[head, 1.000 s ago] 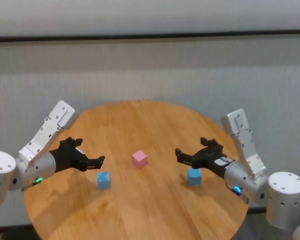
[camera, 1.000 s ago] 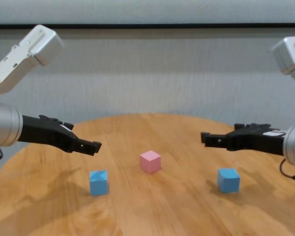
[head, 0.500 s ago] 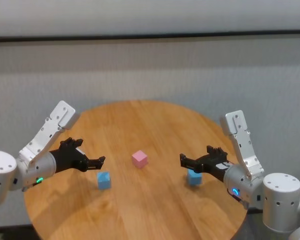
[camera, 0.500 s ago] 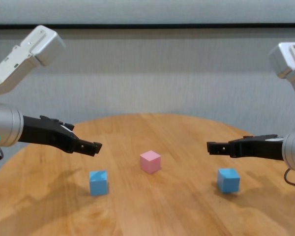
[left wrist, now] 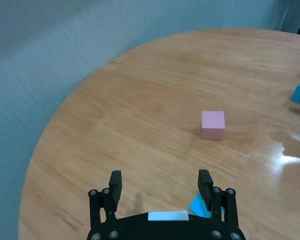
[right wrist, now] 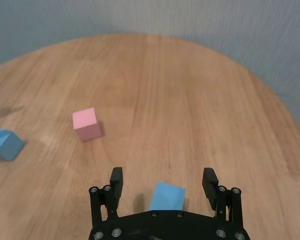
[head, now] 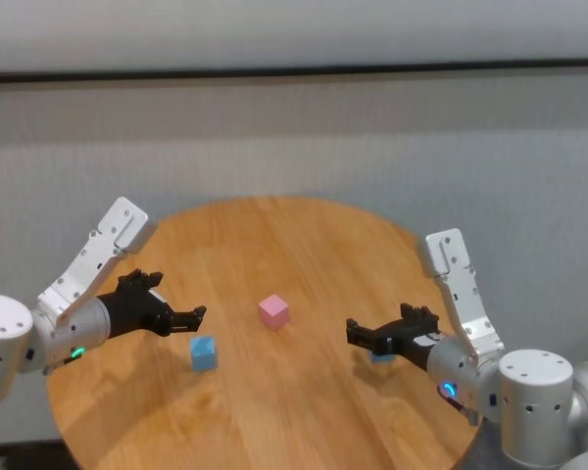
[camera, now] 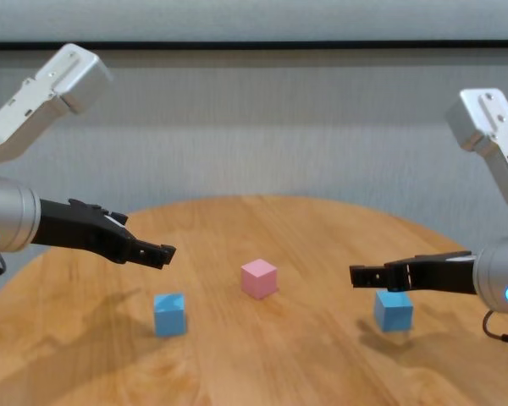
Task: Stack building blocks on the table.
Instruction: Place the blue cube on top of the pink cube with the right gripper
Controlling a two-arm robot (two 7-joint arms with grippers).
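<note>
Blocks lie apart on the desk (head: 304, 245): pink block (head: 273, 311) central, one blue block (camera: 170, 314) under the hovering, wide left hand (head: 198, 313), the other blue block (camera: 393, 309) under the wide right hand (camera: 356, 275), probably aligned for grasping.

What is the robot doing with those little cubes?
It is getting ready to stack them. The right gripper, open, hovers just above the blue block on the right, lined up to grab it. The left gripper, also open, hangs above the blue block on the left. The pink block sits alone mid-table. Nothing is held or stacked yet.
</note>
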